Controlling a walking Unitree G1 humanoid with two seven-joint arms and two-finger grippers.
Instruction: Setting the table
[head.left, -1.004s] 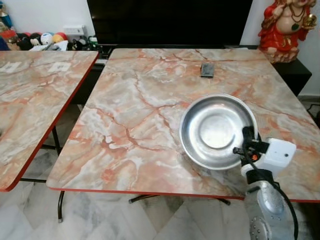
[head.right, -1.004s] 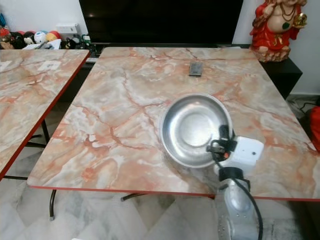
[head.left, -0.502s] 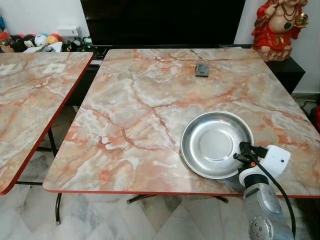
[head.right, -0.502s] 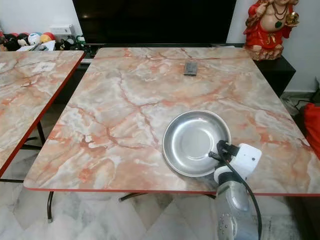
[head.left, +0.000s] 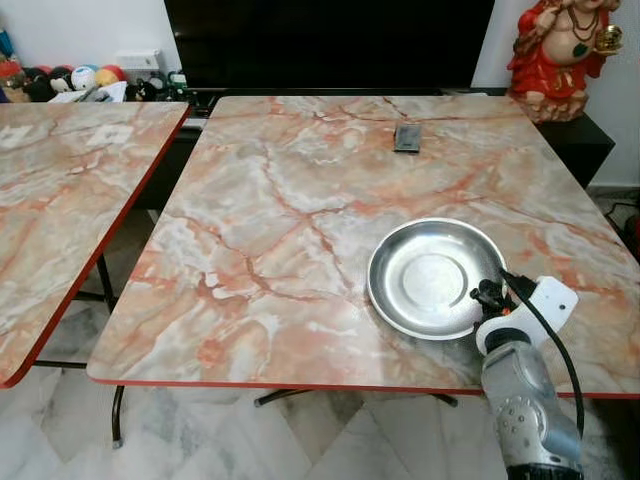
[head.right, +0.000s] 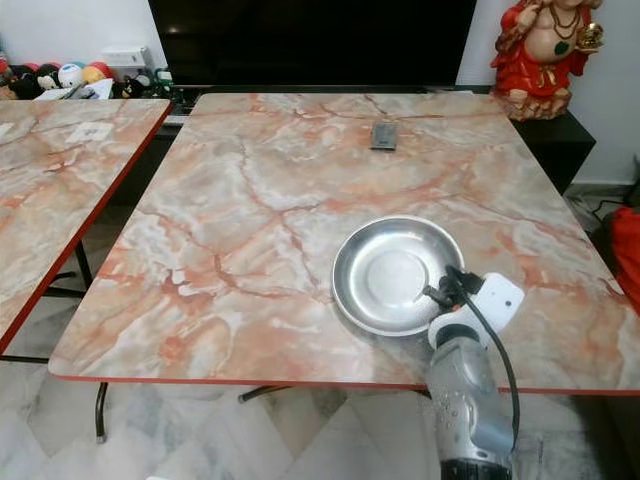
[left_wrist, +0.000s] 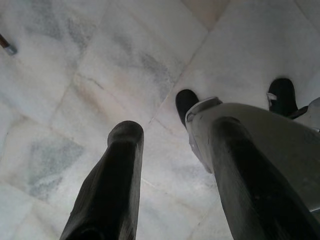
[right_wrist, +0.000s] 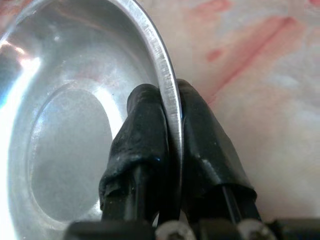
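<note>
Pinching the rim of the steel plate (head.left: 432, 278) between its two black fingers, the right tool (right_wrist: 170, 150) holds one finger inside the dish and one outside, clamped on the edge nearest the robot. The plate lies ahead of that tool, held tilted just above the marble table (head.left: 280, 220) near its front edge. The left tool (left_wrist: 170, 165) hangs open over the floor, so letting go falls to the right arm.

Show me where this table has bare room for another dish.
Bare marble runs from the steel plate to the table's left edge and back toward the small dark remote. Only the near right corner is crowded, where the right gripper clamps the plate's rim.
</note>
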